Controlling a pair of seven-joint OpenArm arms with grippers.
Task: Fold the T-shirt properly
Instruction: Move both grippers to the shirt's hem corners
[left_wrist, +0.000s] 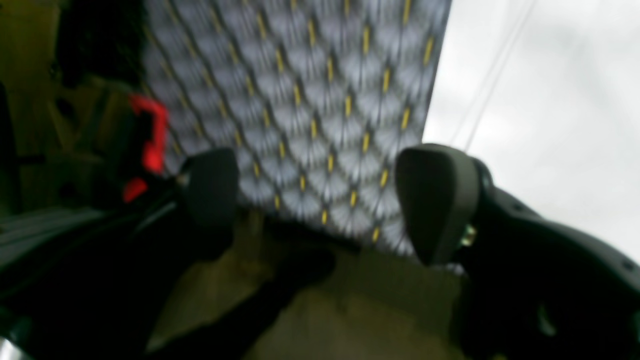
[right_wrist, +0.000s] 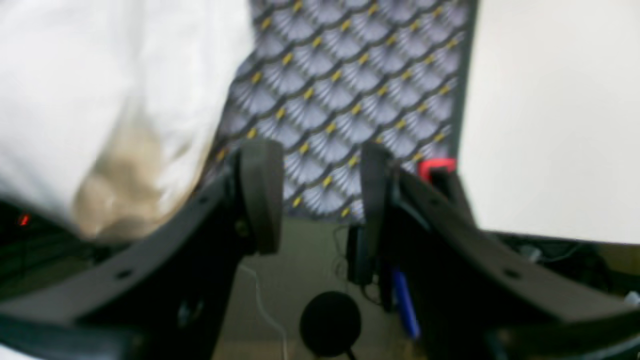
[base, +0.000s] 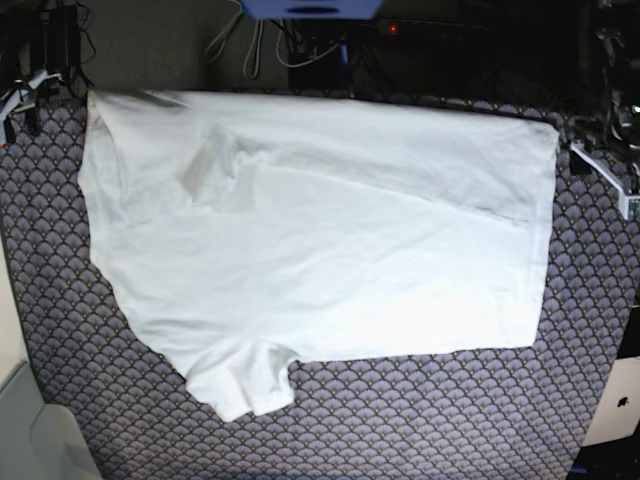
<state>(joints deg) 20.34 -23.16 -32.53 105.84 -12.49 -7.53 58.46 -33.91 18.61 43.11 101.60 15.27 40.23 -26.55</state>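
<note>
T-shirt (base: 330, 260): laid flat across the middle of the base view, wrinkled, one sleeve pointing to the lower left of the frame and another seen folded over near the upper left; the far edge runs along the top of the patterned cover. It is judged to be spread this way so that edges and sleeves can be reached for folding.
Bench (base: 450, 410): covered by a scale-patterned cloth, bare along the bottom and both sides of the base view, giving room for the shirt to be turned over itself.
Left gripper (left_wrist: 320, 200): seen in the left wrist view with jaws standing wide apart, nothing between them; only the patterned cover and a pale surface lie beyond. It is released and held clear of the cloth.
Right gripper (right_wrist: 320, 195): in the right wrist view the jaws are parted with an empty gap; white fabric is blurred at the upper left of that frame, beside but not within the jaws.
Arms: both are partly visible in the base view, at the upper left and upper right edges.
Progress: no tidy fold is judged complete yet.
</note>
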